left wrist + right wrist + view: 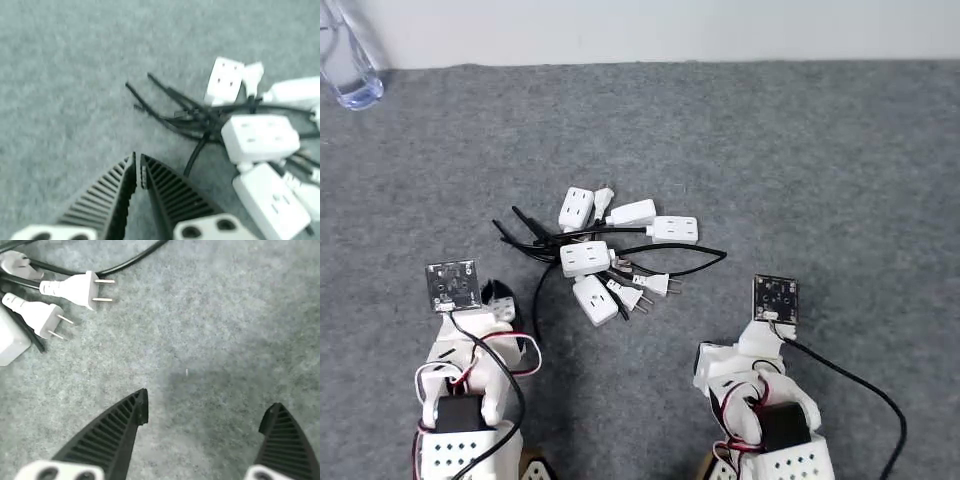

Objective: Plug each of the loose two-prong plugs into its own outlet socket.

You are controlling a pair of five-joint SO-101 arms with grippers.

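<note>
Loose plugs [655, 285] just beside perhaps five white outlet sockets [585, 258]

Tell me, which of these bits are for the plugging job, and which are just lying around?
For the job: plugs, sockets, black cords.
Lying about: clear container at the far left corner.

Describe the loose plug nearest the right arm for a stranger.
On the grey carpeted table, find the central tangle of white sockets and black cables. The white two-prong plug lies on its right-arm side, farther out than the neighbouring white plug.
</note>
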